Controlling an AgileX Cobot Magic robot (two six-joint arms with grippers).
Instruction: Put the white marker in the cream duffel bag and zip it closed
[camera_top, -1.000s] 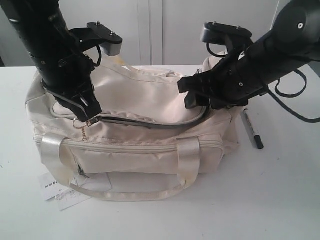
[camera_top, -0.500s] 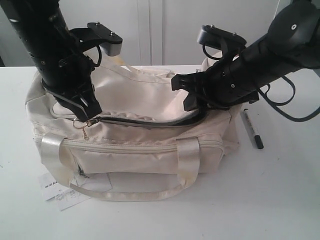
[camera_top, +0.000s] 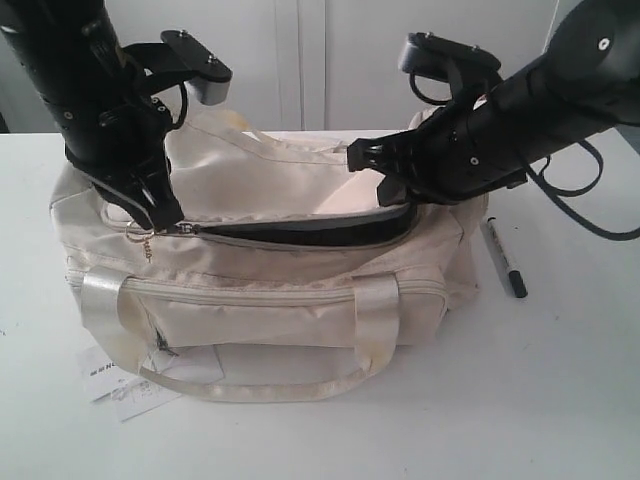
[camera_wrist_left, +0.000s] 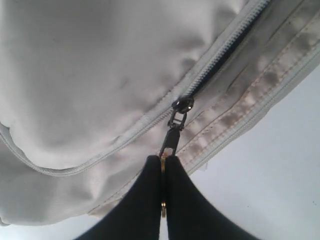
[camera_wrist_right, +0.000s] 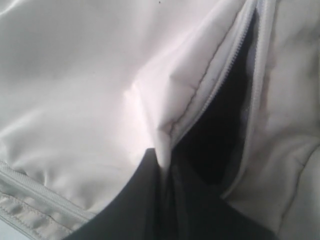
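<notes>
White paper tag (camera_top: 105, 375) nearest, cream duffel bag (camera_top: 260, 310) behind it, top zipper (camera_top: 300, 236) partly open, white marker (camera_top: 502, 258) on the table (camera_top: 560, 400) just beside its right end, left gripper (camera_wrist_left: 163, 167) pinched on the zipper pull (camera_wrist_left: 175, 125), right gripper (camera_wrist_right: 162, 167) clamped on the opening's fabric edge.

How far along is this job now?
Done: the cream duffel bag has its top zipper open. In hand: the left gripper pinches the zipper pull, the right gripper pinches the opening's edge. Left: the white marker lies on the table beside the bag; it must go in, then zip closed.
</notes>
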